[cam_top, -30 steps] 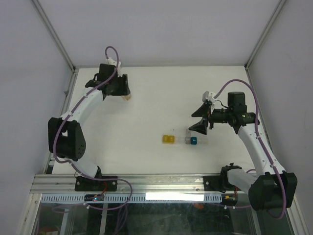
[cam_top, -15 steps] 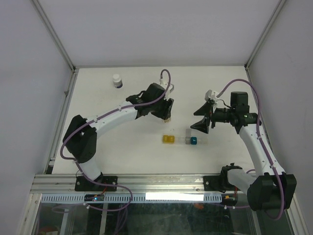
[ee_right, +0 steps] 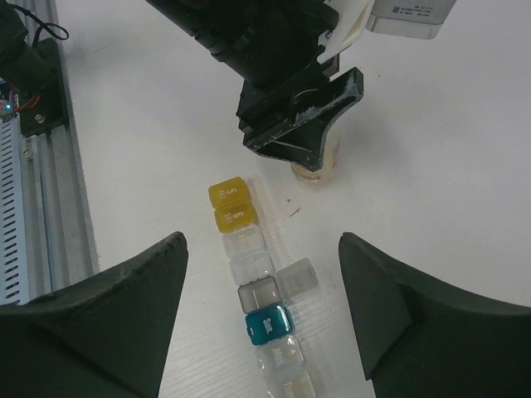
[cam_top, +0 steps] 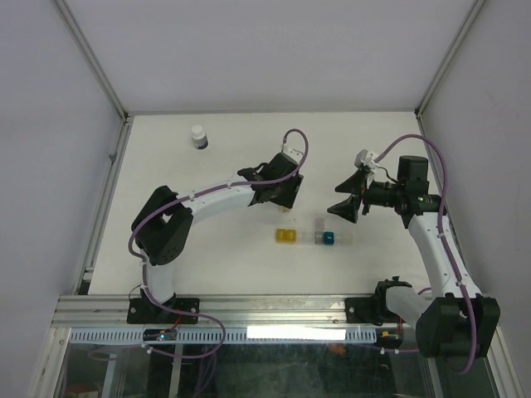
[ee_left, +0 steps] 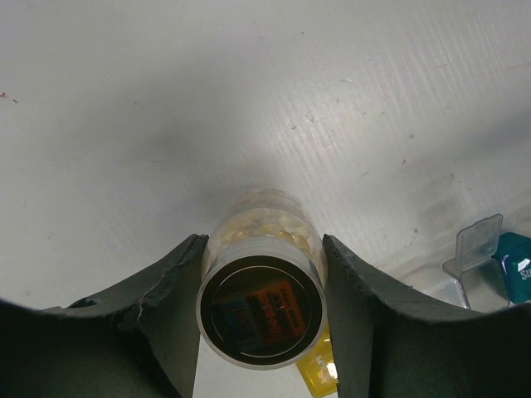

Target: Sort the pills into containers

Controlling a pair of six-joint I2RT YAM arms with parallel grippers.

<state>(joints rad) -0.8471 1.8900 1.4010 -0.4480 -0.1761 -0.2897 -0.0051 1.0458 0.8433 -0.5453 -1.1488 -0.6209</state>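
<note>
The left pincer (ee_left: pixel 263 249) is clenched on a small round translucent plastic vial (ee_left: pixel 261 298), one dark finger pressed against each side. The vial's round end faces the wrist camera, and pale yellowish pills (ee_left: pixel 264 225) show through its wall at the far end. From above, this pincer hangs over the middle of the white worktop (cam_top: pixel 249 141), just on the far side of the pill box; whether the vial touches the surface cannot be told. The right pincer (cam_top: pixel 347 200) is released, its jaws spread wide with nothing between them. It hovers nearer the right edge, just beyond the teal end of the row. The pill box lies as a short row parallel to the near edge, about midway between the left and right edges. Two tiny square translucent yellow plastic compartments sit at its left end, followed by clear plastic sections (ee_right: pixel 249 253), a greyish one with its clear lid (ee_right: pixel 296 278) swung open, and a tiny square translucent teal plastic compartment (cam_top: pixel 329 239). A small white plastic bottle with a dark band (cam_top: pixel 199 137) stands upright near the far left corner, well apart from the rest.
</note>
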